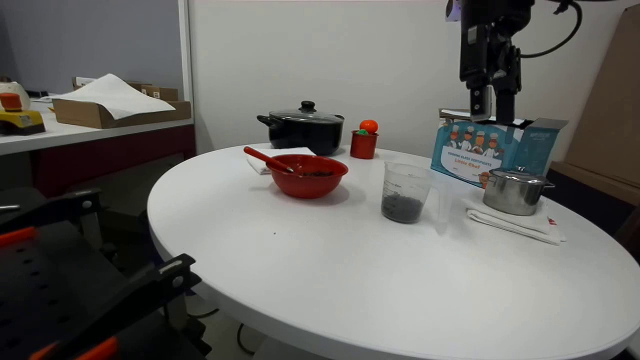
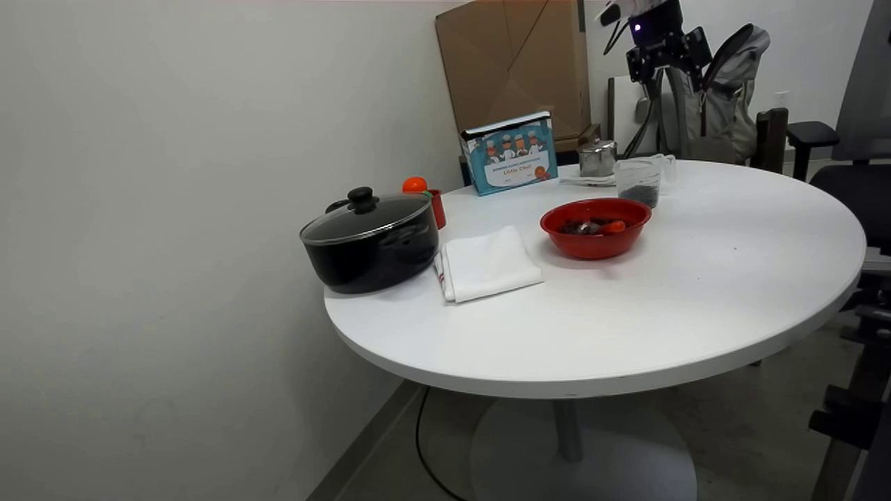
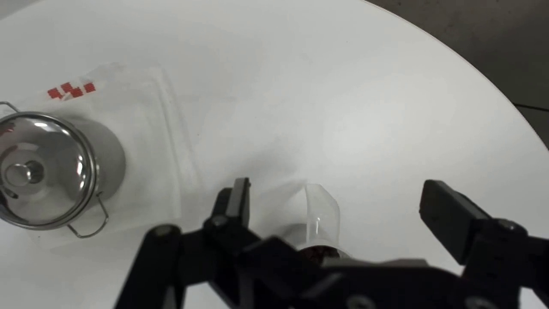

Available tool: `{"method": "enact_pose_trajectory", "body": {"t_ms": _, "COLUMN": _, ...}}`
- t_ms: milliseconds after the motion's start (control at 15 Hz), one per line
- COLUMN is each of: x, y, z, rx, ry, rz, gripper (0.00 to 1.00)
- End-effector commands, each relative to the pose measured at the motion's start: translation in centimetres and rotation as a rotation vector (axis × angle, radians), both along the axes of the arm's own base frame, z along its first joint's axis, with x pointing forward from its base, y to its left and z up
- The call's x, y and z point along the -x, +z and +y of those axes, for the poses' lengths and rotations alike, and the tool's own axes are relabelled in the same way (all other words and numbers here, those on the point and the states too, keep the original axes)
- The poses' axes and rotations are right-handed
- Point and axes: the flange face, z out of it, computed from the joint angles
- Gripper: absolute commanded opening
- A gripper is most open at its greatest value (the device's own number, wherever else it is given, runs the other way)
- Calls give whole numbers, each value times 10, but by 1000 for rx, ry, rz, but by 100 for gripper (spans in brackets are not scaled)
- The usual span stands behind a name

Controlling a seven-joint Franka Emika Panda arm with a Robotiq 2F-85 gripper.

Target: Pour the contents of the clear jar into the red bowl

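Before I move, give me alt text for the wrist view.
An open gripper partly hides the clear jar; the jar's handle and some dark contents show. At left, a lidded metal pot stands on a white cloth, on a white table.

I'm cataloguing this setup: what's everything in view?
table: 1, white, centre
clear jar: 1, transparent, dark contents, on table
red bowl: 1, red, on table
utensil: 1, red handle, in bowl
black pot: 1, black, on table
canister: 1, red, near black pot
ball: 1, orange, atop canister
cloths: 2, white, on table
metal pot: 1, silver, on cloth
printed box: 1, blue, on table
backpack: 1, grey, beyond table
desk: 1, white, beyond table
button: 1, red, on desk
cardboard boxes: several, brown, beyond table
paper: 1, white, on cardboard box
jaws: 1 pair, black, open above table
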Motion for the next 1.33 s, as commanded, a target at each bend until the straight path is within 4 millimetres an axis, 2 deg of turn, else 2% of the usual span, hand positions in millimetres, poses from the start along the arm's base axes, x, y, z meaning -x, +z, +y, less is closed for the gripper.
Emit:
{"method": "enact_pose_trajectory", "body": {"t_ms": 0, "x": 0, "y": -13, "z": -12, "rx": -10, "ry": 24, "rz": -34, "gripper": 100}}
{"method": "enact_pose_trajectory", "body": {"t_ms": 333, "x": 4, "y": -30, "z": -14, "rx": -19, "ry": 27, "rz": -51, "gripper": 100}}
{"method": "enact_pose_trajectory", "body": {"t_ms": 1267, "x": 29, "y": -78, "z": 7, "rx": -54, "ry": 69, "rz": -24, "gripper": 100}}
